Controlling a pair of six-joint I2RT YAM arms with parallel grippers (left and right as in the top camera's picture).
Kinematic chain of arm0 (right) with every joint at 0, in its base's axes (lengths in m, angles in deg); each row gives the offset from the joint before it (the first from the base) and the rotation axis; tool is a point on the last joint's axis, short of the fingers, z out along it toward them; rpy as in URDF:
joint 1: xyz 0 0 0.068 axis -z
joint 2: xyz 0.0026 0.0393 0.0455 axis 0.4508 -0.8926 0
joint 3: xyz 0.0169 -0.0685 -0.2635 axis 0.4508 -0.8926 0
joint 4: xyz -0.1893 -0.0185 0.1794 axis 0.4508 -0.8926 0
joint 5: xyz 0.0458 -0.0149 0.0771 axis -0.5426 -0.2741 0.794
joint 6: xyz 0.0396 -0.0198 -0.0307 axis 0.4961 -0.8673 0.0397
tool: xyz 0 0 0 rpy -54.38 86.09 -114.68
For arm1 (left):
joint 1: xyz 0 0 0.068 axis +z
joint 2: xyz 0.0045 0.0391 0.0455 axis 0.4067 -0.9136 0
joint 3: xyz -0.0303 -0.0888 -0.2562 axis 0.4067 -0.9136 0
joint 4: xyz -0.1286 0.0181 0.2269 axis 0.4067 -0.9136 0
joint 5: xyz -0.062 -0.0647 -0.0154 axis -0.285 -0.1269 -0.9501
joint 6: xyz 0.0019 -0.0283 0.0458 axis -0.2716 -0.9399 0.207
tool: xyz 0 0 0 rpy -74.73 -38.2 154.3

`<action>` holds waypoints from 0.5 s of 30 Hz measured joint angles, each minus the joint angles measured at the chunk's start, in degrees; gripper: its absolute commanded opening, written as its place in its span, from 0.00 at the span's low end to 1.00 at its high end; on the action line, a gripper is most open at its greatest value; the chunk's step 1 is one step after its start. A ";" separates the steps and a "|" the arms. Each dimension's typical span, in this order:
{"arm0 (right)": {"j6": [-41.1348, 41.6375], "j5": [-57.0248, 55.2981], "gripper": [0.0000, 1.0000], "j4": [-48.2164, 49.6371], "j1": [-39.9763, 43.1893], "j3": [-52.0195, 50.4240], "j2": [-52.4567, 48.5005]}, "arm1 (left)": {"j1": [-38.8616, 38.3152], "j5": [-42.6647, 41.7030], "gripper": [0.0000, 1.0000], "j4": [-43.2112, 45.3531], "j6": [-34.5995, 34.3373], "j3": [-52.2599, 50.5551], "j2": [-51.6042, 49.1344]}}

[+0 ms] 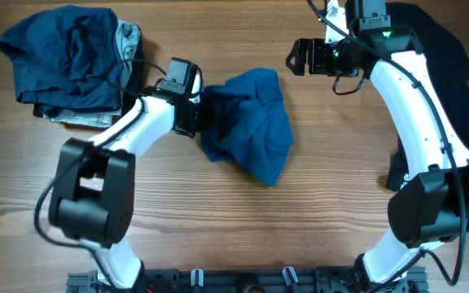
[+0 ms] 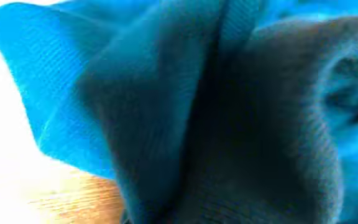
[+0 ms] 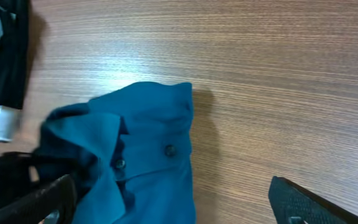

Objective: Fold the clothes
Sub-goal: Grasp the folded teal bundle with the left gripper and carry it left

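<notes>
At the table's [image 1: 332, 203] middle, a little toward 12 o'clock in the overhead view, lies the blue shirt [image 1: 251, 122]. It is a crumpled heap, bunched and doubled over itself, with no flat panel showing. Two buttons [image 3: 169, 150] show in the right wrist view along a front edge that has turned up on top.

The left gripper [image 1: 195, 114] is pushed into the shirt's 9 o'clock edge. Its wrist view is filled with blurred blue cloth and shows no fingertips, so I cannot tell whether that gripper is pinching the fabric or only resting against it.

The right gripper [image 1: 297, 57] hangs off the shirt toward 1 o'clock, clear of the cloth. Its fingers [image 3: 42, 196] are spread wide, with nothing between them.

Further out, a pile of clothes [image 1: 63, 57] sits at about 10 o'clock from the shirt, dark blue over grey. A dark garment [image 1: 454, 81] lies at the table's 3 o'clock edge, under the right arm.

By my reading the job is at its start for this piece: the shirt is to be carried to the pile as it is, unfolded. The next move likely calls for the left gripper to lift the shirt and carry it toward the pile. The right gripper would stay where it is, open and empty.
</notes>
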 measured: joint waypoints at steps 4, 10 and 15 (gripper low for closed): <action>0.02 -0.33 1.00 -0.35 0.00 -0.02 0.00 | 3.78 0.35 0.04 12.04 -3.02 0.57 11.76; 0.00 -0.63 0.99 -1.84 0.00 -0.22 0.00 | 11.10 2.60 0.04 29.03 -15.26 0.96 15.54; 0.02 -0.63 1.00 -2.08 0.00 -2.23 0.00 | 15.93 3.08 0.04 45.99 -29.44 0.90 15.50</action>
